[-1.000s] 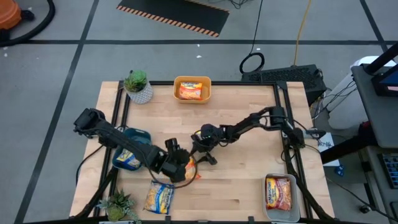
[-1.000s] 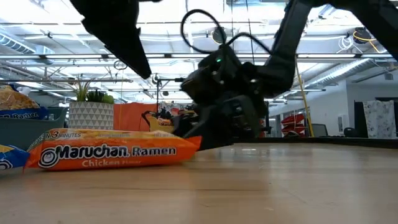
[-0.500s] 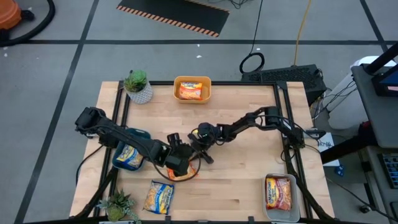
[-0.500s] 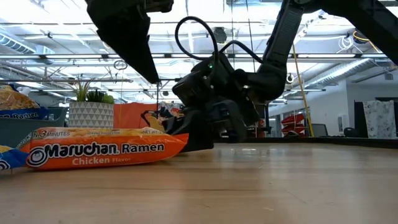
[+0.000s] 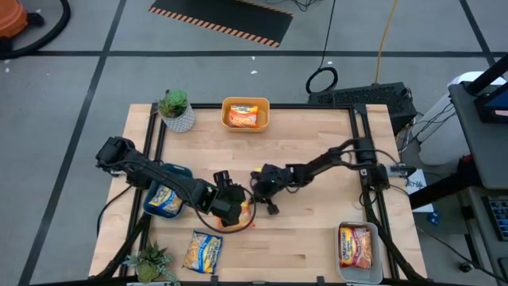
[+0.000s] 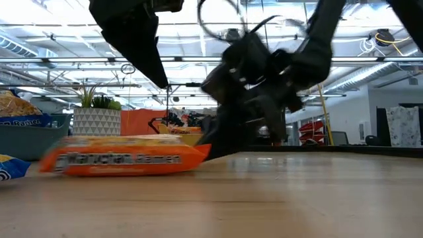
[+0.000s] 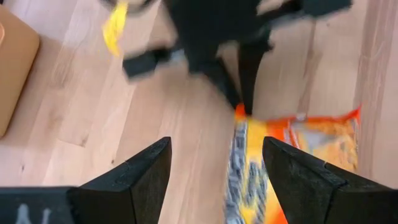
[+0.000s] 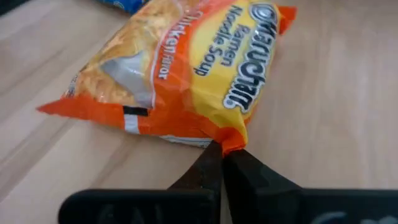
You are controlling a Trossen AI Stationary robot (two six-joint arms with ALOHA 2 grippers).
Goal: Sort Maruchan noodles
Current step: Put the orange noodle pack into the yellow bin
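An orange Maruchan noodles packet (image 8: 186,68) lies on the table near its middle, mostly hidden under my left gripper in the high view (image 5: 243,220). My right gripper (image 8: 222,154) is shut on one of the packet's corners. My left gripper (image 7: 214,177) hovers open just above the packet without touching it. A yellow-and-blue packet (image 5: 203,252) lies flat near the table's front edge. My right gripper pinches one corner of the orange packet (image 8: 227,142) between its two fingers, at their free ends. The fingers slant down onto it from the table's right side. The rest of the packet lies on the table.
A yellow bin (image 5: 245,114) with an orange packet stands at the far edge. A blue bin (image 5: 165,195) with a packet stands at the left, a clear bin (image 5: 356,248) with a red packet at the near right. Potted plants (image 5: 175,110) (image 5: 149,260) stand at the left corners.
My right gripper has shut on the orange packet's corner and shifted slightly toward the table's right and near edges. The packet slides along the table with it, blurred in the low view. My left gripper has moved a little toward the table's far edge.
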